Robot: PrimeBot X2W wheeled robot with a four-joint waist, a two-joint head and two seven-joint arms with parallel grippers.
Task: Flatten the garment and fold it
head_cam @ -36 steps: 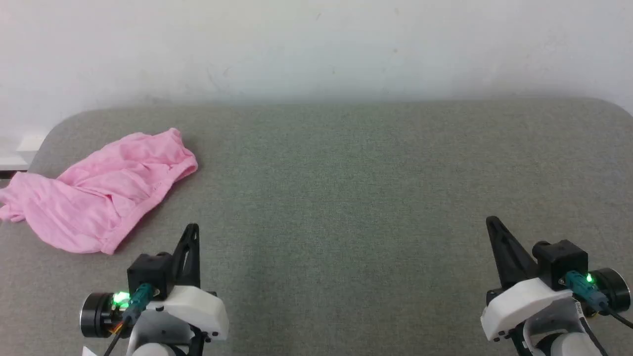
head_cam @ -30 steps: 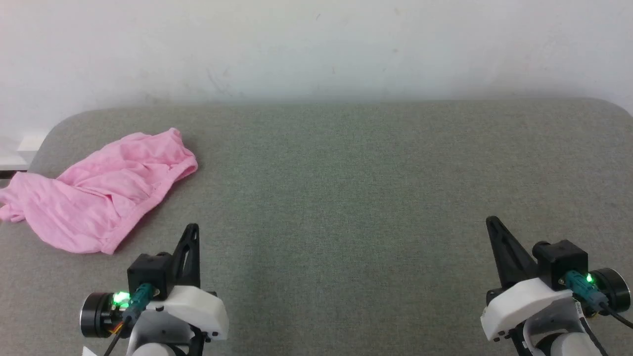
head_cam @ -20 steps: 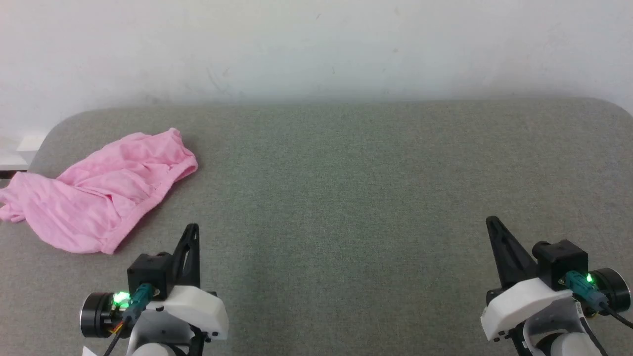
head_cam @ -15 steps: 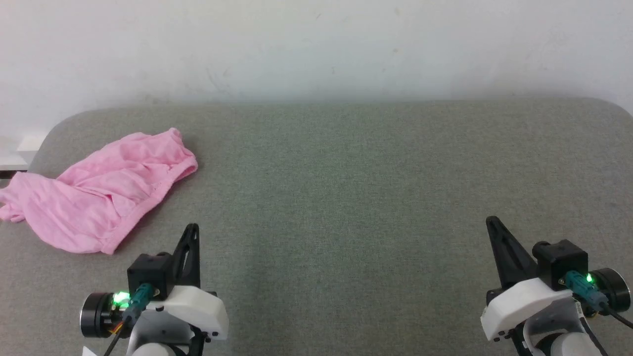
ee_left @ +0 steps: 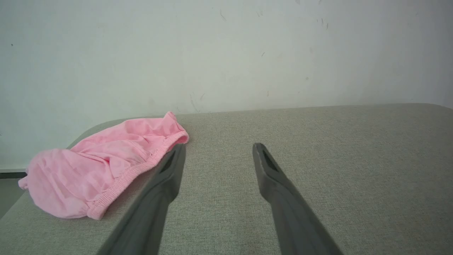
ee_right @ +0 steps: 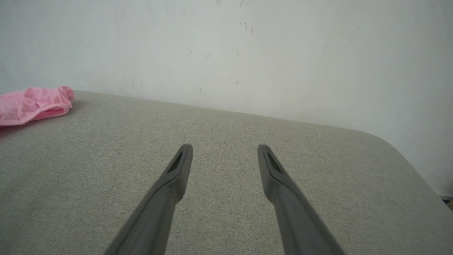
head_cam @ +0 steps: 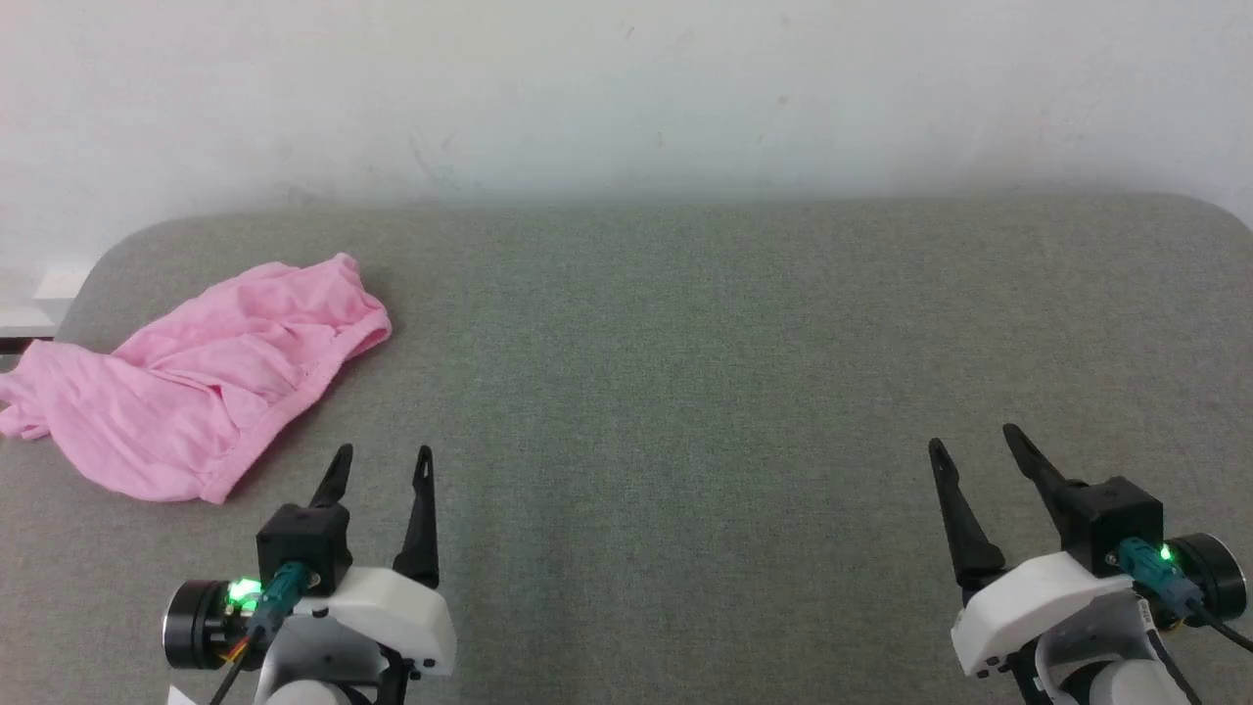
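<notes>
Left claw (head_cam: 383, 452) is standing with its two long dark fingers spread wide, gripping nothing. Right claw (head_cam: 974, 439) likewise: fingers parted, empty. I am holding both low over my side of the grey, cloth-covered, round-cornered bench (head_cam: 685, 323), well apart from each other.

The light pink, thin knit garment (head_cam: 196, 392) is lying in a crumpled heap at the far-left part of the bench. It is sitting ahead and to the left of my left claw, not touching it. Its left end is reaching the bench's left edge; whether it is hanging over, I cannot tell. The gathered, stitched hem band (ee_left: 141, 166) is running along the side facing my left claw.

Judging the handling: it is looking light, limp and soft, so I am expecting it to sag and bunch when lifted. It may also drag on the fabric bench rather than slide. Nothing fragile about it.

The hem band is looking like the firmest hold. I am planning to pinch it at two spread points, one per claw, and draw it taut to flatten. The right claw is facing a long reach across.
</notes>
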